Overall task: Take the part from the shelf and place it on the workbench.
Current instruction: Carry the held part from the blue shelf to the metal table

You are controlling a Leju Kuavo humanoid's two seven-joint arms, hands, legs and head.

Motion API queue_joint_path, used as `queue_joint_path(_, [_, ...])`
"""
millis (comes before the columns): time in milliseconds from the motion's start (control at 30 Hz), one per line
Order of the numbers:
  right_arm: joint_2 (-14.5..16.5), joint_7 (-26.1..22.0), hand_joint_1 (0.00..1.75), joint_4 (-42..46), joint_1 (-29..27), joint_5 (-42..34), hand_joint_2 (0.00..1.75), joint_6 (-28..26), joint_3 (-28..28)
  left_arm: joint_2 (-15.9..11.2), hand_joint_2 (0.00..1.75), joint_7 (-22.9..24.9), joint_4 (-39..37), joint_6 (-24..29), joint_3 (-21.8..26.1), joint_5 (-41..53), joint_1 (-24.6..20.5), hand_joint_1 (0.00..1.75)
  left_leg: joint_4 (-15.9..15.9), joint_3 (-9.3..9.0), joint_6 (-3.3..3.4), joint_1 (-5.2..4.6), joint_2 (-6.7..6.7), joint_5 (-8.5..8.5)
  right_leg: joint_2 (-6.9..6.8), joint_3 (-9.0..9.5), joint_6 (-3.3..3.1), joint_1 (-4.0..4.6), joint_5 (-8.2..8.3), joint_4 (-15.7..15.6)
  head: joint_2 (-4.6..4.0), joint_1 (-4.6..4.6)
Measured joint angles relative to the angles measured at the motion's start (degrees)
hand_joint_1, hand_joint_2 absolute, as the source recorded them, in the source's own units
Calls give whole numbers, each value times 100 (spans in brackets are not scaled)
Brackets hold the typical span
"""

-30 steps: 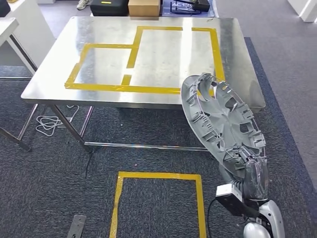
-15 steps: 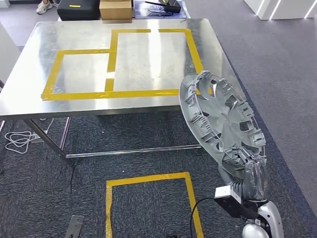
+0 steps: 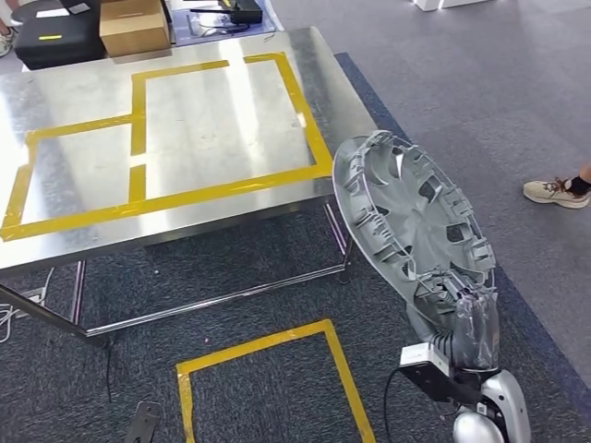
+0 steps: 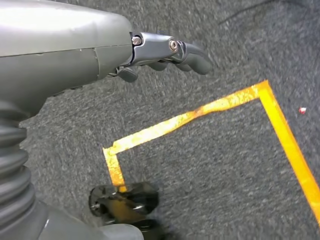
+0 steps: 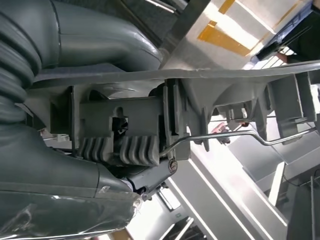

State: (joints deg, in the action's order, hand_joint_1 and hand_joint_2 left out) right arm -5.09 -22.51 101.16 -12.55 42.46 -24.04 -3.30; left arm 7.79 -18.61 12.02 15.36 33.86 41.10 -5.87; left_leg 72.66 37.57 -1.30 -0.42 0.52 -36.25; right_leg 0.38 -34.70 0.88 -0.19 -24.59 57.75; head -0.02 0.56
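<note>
Right hand: we see our right hand (image 3: 476, 325) low at the near right, its arm rising from below; the fingers are clamped on the lower rim of the part, with the thumb over one face and the other fingers under the ribbed back.
Part: the grey wheel-cover part (image 3: 407, 221) stands tilted on edge above the right hand, its ribbed inner face toward us; it is in the air, just off the bench's near right corner and not resting on the bench.
Right wrist close-up: here we see the part's rim clips and a thin wire ring (image 5: 241, 134) running along them, with the bench top and its yellow tape behind.
Left hand: our left hand (image 4: 166, 52) hangs over the carpet; the fingers (image 4: 188, 52) lie stretched out, close side by side and holding nothing.
Bench: the bench (image 3: 63, 245) is a bare metal top marked with yellow tape rectangles (image 3: 209, 189), lying left of and beyond the part.
Floor: a yellow tape square (image 3: 265, 346) sits on the grey carpet on our side of the bench.
Beyond the bench: a cardboard box (image 3: 134, 25) and a black case (image 3: 52, 41) sit past the far edge.
Person: a shoe (image 3: 554, 192) shows well right of the bench.
</note>
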Motion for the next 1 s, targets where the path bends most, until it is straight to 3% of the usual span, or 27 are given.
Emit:
queue_joint_path(33, [0, -3, 175, -2, -6, 31, 175, -2, 0, 0, 175, 2, 0, -1, 0, 7, 15, 0, 50, 108, -6, 5, -3, 134, 47, 47, 11, -11, -37, 1, 0, -1])
queue_joint_path(67, [0, -3, 175, -4, -12, 52, 175, -3, 0, 0, 175, 3, 0, -1, 0, 15, 22, 0, -121, 111, -18, 13, -3, 392, 87, 108, 30, -26, -79, 1, 0, 0])
queue_joint_path(133, [-1, -2, 175, -10, -17, 83, 175, -8, 2, 6, 175, 3, -3, -2, 0, 21, 23, 0, -804, -70, -67, 51, -20, 989, 147, 229, 92, -45, -176, 7, 0, -8])
queue_joint_path(200, [-3, -3, 175, -16, -9, 111, 175, -24, 4, 16, 175, 5, -11, -4, 0, 25, 14, 0, -1326, -249, -39, 80, -54, 1172, 190, 270, 166, -34, -245, 18, 0, -42])
queue_joint_path(300, [-13, 11, 175, -20, -8, 175, 175, -37, 10, 18, 175, 15, -15, -8, 2, 27, -2, 0, -1447, -316, 124, 87, -81, 1063, 197, 296, 266, -29, -277, 16, 1, -40])
queue_joint_path(367, [-30, 30, 175, -25, -4, 229, 175, -28, 24, 17, 175, 16, -14, -8, 3, 30, -10, 0, -1457, -393, 208, 99, -109, 1019, 126, 204, 326, -34, -387, 260, 1, -10])
queue_joint_path(400, [-38, 37, 175, -30, 0, 247, 175, -25, 32, 18, 175, 16, -13, -8, 4, 31, -12, 0, -1460, -432, 235, 99, -128, 993, 83, 43, 347, -35, -496, 561, 1, 8])
queue_joint_path(467, [-44, 44, 175, -43, 8, 263, 175, -22, 43, 16, 175, 16, -13, -8, 4, 32, -7, 0, -1458, -491, 264, 89, -169, 935, 32, -449, 367, -36, -757, 1355, 1, 37])
queue_joint_path(500, [-44, 52, 175, -52, 8, 267, 175, -22, 46, 14, 175, 16, -13, -8, 4, 32, -1, 0, -1458, -527, 269, 83, -198, 903, 25, -664, 364, -35, -805, 1633, 1, 39])
queue_joint_path(533, [-44, 62, 175, -63, 8, 268, 175, -21, 49, 12, 175, 16, -13, -8, 4, 32, 4, 0, -1457, -572, 270, 77, -236, 868, 24, -789, 351, -33, -742, 1713, 0, 41])
queue_joint_path(567, [-46, 73, 175, -75, 6, 267, 175, -20, 51, 11, 175, 16, -13, -8, 4, 32, 7, 0, -1457, -630, 267, 73, -284, 828, 28, -798, 329, -30, -561, 1560, 0, 44])
queue_joint_path(633, [-55, 87, 175, -93, 2, 266, 175, -20, 60, 15, 175, 15, -14, -8, 4, 32, 4, 0, -1460, -752, 249, 71, -390, 741, 117, -571, 273, -26, -35, 797, 0, 49])
queue_joint_path(700, [-68, 88, 175, -103, 5, 266, 175, -19, 73, 20, 175, 15, -14, -9, 5, 32, -7, 0, -1478, -808, 199, 82, -489, 674, 243, -356, 220, -17, 189, 207, 0, 45])
queue_joint_path(733, [-74, 87, 175, -107, 8, 268, 175, -19, 80, 24, 175, 15, -14, -9, 5, 33, -7, 0, -1488, -818, 159, 92, -528, 667, 276, -309, 188, -4, 189, 96, 0, 43])
queue_joint_path(800, [-83, 86, 175, -110, 16, 273, 175, -18, 90, 23, 175, 16, -13, -10, 7, 37, -2, 0, -1538, -859, 78, 103, -557, 671, 198, -218, 118, 16, 153, 35, 1, 37])
queue_joint_path(867, [-85, 93, 175, -112, 15, 271, 175, -18, 91, 22, 175, 15, -13, -10, 7, 40, -8, 0, -1360, -801, 30, 81, -411, 644, 93, -93, 61, 0, 128, -36, 1, 11])
queue_joint_path(933, [-87, 98, 175, -116, 12, 270, 175, -18, 86, 22, 175, 14, -13, -10, 7, 41, -23, 0, -745, -442, 1, 63, -219, 428, -3, 12, 20, -8, 69, -73, 0, -17])
queue_joint_path(1000, [-90, 95, 175, -120, 12, 273, 175, -18, 85, 21, 175, 15, -13, -10, 7, 42, -13, 0, -124, 2, -15, 62, -163, 147, -96, 94, -9, 3, -18, -76, 0, -29])
